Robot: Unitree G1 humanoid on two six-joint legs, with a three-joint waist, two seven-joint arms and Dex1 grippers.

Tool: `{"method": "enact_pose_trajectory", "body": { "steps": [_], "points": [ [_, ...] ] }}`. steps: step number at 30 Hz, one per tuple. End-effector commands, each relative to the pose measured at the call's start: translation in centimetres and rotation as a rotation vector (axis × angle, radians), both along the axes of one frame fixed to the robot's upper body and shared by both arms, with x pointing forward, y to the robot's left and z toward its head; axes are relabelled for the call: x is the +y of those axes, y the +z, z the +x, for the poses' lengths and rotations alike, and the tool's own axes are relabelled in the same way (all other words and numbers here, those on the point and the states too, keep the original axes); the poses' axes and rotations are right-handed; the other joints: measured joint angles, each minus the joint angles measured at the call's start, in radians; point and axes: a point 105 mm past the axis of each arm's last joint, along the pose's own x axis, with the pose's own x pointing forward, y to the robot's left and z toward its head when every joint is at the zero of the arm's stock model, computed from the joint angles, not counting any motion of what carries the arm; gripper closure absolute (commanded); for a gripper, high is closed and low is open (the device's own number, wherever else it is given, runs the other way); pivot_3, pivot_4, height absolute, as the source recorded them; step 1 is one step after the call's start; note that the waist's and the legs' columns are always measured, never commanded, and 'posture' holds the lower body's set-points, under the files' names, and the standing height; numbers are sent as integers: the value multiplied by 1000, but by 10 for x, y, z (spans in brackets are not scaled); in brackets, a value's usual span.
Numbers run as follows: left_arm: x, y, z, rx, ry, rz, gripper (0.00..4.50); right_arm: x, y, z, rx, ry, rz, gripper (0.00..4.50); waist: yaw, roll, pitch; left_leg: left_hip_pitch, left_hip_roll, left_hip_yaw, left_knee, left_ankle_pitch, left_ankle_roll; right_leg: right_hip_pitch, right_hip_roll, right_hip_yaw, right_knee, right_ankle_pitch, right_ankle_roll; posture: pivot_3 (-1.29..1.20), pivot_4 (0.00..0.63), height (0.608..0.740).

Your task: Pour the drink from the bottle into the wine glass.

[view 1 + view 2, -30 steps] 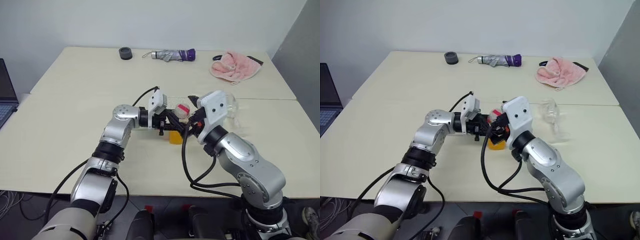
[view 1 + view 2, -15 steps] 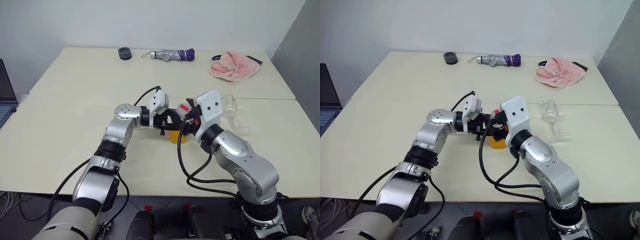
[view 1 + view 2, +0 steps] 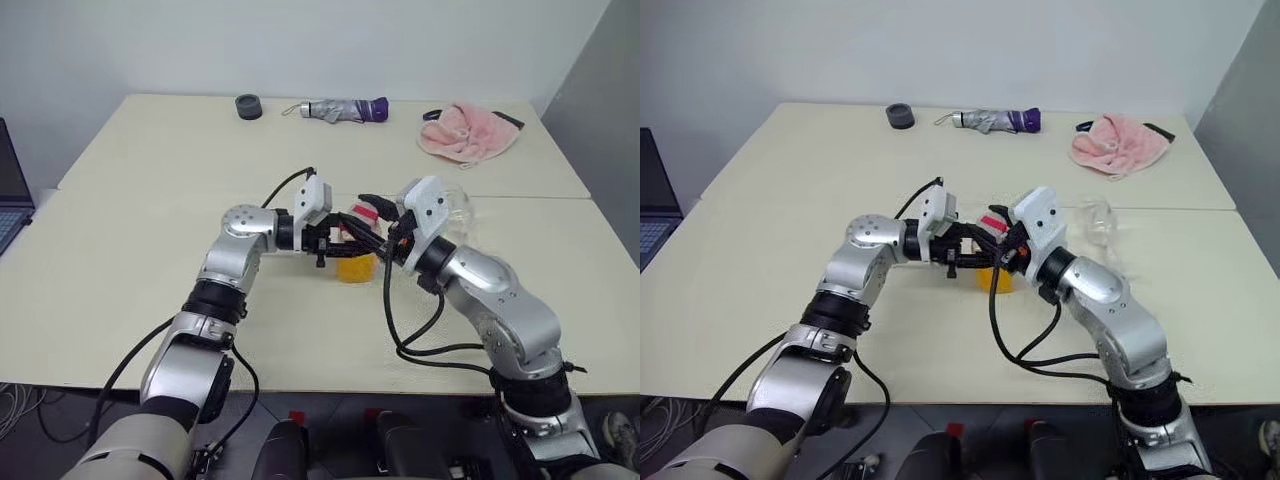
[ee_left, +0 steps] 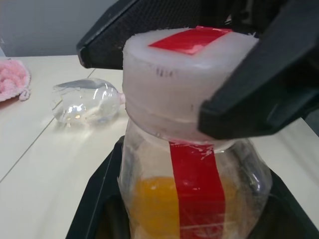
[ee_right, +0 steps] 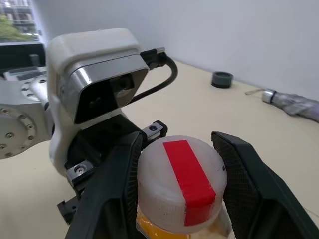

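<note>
The bottle (image 4: 194, 164) stands upright at mid-table, clear with a red label strip, the orange drink (image 3: 355, 268) low inside it. My left gripper (image 3: 343, 243) reaches in level from the left and is shut on the bottle's body. Coming from the right, my right gripper (image 5: 179, 142) has one black finger (image 5: 119, 174) on each side of the whitish cap (image 5: 182, 181) with its red tape, pressing against it. The wine glass (image 3: 1096, 220) lies beyond the right arm, seemingly on its side; the left wrist view catches its bowl (image 4: 84, 102).
Along the table's far edge sit a black round object (image 3: 250, 105), a folded grey-and-purple umbrella (image 3: 345, 108) and a pink towel (image 3: 468, 130). A laptop (image 3: 10, 195) shows at the far left. A seam (image 3: 540, 198) joins two tabletops.
My right gripper has turned a little at the bottle top and its fingers have closed from wide apart onto the cap. The left gripper and bottle stayed put.
</note>
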Motion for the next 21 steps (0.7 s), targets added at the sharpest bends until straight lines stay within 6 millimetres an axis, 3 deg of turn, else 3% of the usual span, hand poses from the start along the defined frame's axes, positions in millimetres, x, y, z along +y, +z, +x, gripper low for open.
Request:
{"method": "enact_pose_trajectory", "body": {
  "steps": [1,5,10,12,15,19,21],
  "points": [
    [2,21,-4,-63,-6,-47,2637,6,11,-4,-87,252,-107,2599,-2,0,0,0,0,0,0,0,0,0,0,0,0,0,0,0,150,740],
    [4,24,-9,-68,-5,-51,2640,0,12,-7,8,517,-240,2599,-4,1,1,0,0,0,0,0,0,0,0,0,0,0,0,0,150,740],
    [6,24,-11,-62,10,-52,2641,-8,14,-3,54,523,-252,2599,-3,1,1,0,1,-1,0,0,0,0,-1,-1,0,0,0,0,150,740],
    [7,24,-10,-59,22,-56,2646,-13,16,-1,30,448,-216,2599,0,1,1,0,1,-1,0,0,0,0,-2,-1,0,0,0,0,150,740],
    [8,22,-9,-55,35,-54,2649,-25,22,-7,-14,323,-133,1598,6,1,1,-1,1,-1,0,0,0,0,-3,-1,0,0,0,0,150,740],
    [8,21,-4,-48,57,-59,2650,-28,25,-30,-53,153,-44,267,10,1,1,-1,1,-1,0,0,0,0,-3,-1,0,0,0,0,150,740],
    [7,19,-2,-49,64,-54,2650,-24,23,-40,-31,76,20,254,9,1,1,-1,1,-1,0,0,0,0,-3,0,0,0,0,0,150,740]
  ]
}}
